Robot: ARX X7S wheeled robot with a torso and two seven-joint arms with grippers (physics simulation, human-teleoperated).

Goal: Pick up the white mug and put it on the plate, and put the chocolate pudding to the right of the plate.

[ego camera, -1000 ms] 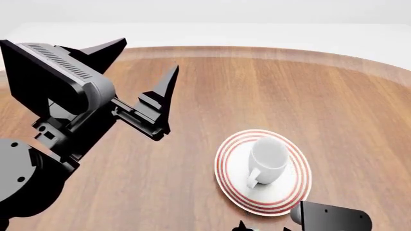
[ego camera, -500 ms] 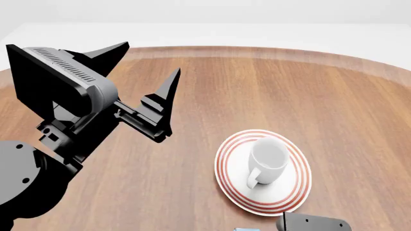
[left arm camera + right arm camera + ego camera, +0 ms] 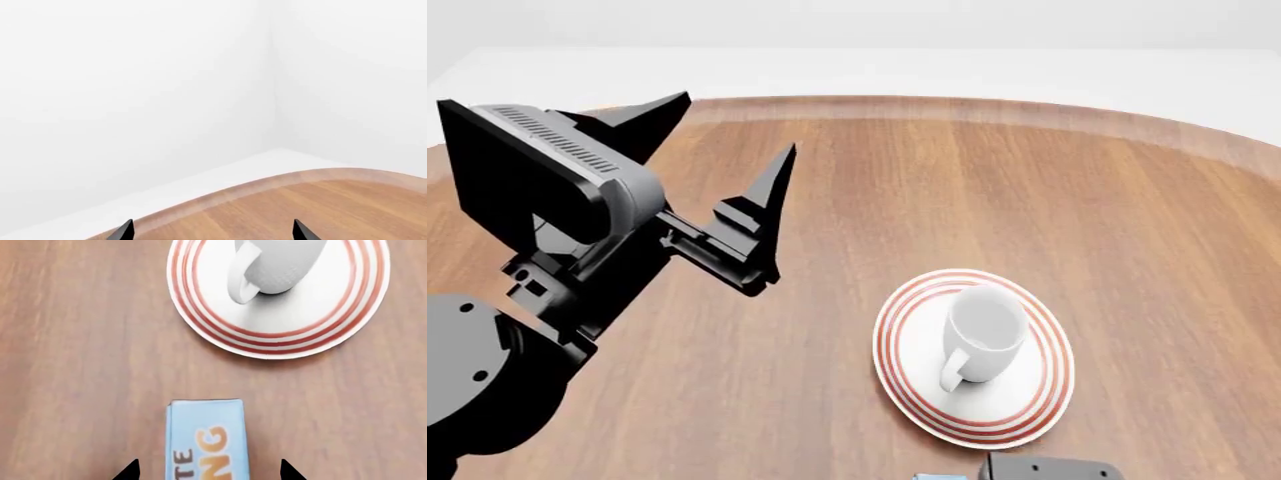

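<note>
The white mug point(image 3: 985, 335) stands upright on the red-ringed plate point(image 3: 890, 345), its handle toward me. In the right wrist view the mug point(image 3: 283, 262) and plate point(image 3: 280, 342) lie beyond the chocolate pudding point(image 3: 207, 437). The carton lies flat on the wood, blue face up. My right gripper point(image 3: 208, 471) is open, one fingertip on each side of the carton with a gap to both. In the head view only a blue sliver of the pudding point(image 3: 934, 477) shows at the bottom edge. My left gripper point(image 3: 731, 140) is open and empty, raised over the table's left part.
The round wooden table point(image 3: 961, 190) has a pale rim, with white floor beyond. The left wrist view shows that rim point(image 3: 267, 182) and white walls past the left gripper point(image 3: 212, 232). A dark part of my right arm point(image 3: 1048, 468) sits at the bottom edge.
The right arm's dark part has slid left and lower along the head view's bottom edge, and the pudding's blue edge has appeared there. The left arm has barely shifted.
</note>
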